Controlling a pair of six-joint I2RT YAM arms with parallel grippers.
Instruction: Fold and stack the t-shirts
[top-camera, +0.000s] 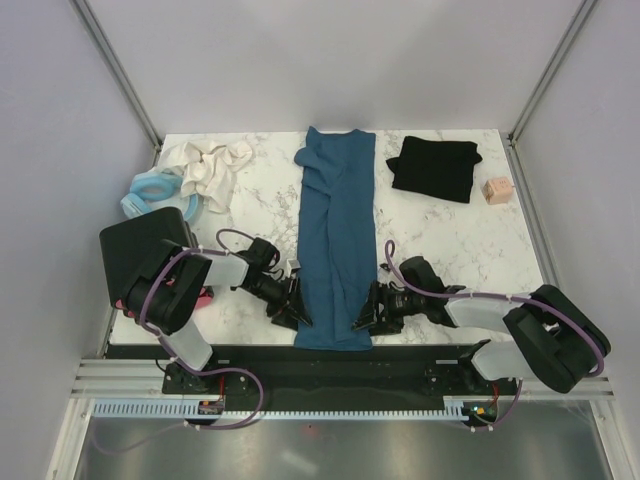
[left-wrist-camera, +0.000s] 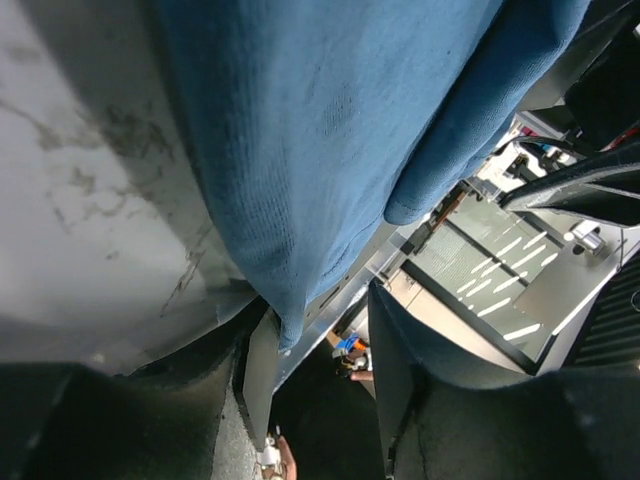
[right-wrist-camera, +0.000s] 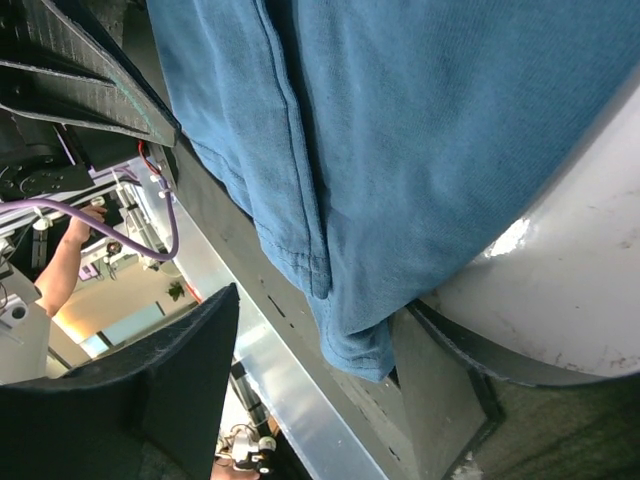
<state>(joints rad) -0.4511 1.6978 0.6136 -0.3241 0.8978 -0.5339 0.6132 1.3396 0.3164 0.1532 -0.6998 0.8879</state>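
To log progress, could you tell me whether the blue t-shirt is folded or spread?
Partly folded: the blue t-shirt lies as a long narrow strip, sides turned in.

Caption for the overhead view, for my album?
At the near edge, left tool and right tool flank a teal t-shirt; black t-shirt lies beyond.

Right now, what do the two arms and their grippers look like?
The left arm and right arm share one build: a bulky black housing, a pale grey link and a dark wrist. Purple cables loop along each. The left gripper and right gripper have broad black fingers with a rough face. No markings are readable.
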